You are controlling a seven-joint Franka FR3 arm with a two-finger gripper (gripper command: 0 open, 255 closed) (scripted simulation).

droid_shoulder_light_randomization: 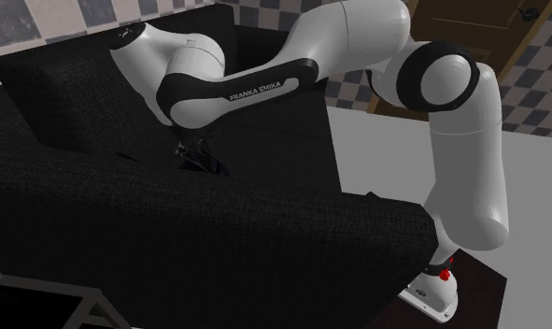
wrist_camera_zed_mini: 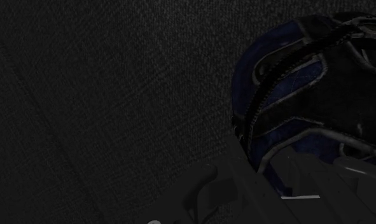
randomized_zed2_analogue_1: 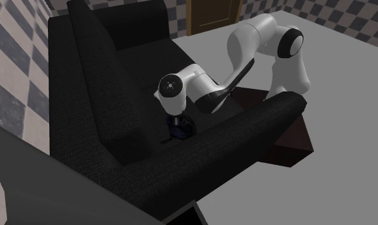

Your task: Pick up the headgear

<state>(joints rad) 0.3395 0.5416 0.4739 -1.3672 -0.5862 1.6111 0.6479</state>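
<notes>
Wrist view: dark-blue, black-ribbed helmet [wrist_camera_zed_mini: 288,89] at the hand [droid_shoulder_light_randomization: 195,157], grip impossible to tell.

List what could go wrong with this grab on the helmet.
1. The helmet is rounded and sits off-centre from the pincer, so a grip there may slide off the shell.
2. It lies loose on the sofa seat, so a sideways push could roll it away.
</notes>
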